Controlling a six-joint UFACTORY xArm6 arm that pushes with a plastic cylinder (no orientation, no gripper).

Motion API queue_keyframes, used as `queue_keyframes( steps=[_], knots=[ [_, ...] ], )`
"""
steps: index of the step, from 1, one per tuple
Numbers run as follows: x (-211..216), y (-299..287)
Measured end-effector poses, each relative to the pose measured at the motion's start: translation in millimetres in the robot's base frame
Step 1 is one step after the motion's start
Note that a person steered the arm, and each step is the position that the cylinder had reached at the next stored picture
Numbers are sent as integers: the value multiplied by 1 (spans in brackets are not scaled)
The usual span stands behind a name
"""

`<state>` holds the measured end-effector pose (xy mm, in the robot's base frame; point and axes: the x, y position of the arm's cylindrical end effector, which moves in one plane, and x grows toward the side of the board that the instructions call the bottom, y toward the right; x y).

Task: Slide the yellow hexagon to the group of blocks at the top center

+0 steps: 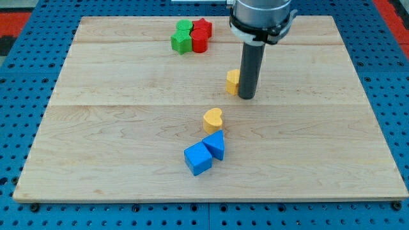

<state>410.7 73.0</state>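
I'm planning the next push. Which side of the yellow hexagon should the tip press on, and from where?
Press its lower-right face, pushing toward the view's upper left. The yellow hexagon lies right of and below the red and green group. My tip already stands against its right side, hiding part of it, so a slight shift downward seems enough.

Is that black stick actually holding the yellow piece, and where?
Nothing is held. My tip only stands against the yellow hexagon's side facing the view's right; it can push, not grip.

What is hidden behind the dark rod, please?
The yellow hexagon sits behind the rod; only its left part shows. My tip stands at its right. Its right part is covered.
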Motion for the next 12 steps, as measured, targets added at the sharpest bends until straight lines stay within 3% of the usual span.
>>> queue_keyframes(
  steps=[2,3,5,9,12],
  knots=[
    [-75,-18],
    [-42,-12],
    [-39,-26],
    [-76,-64],
    [-98,-41]
  ],
)
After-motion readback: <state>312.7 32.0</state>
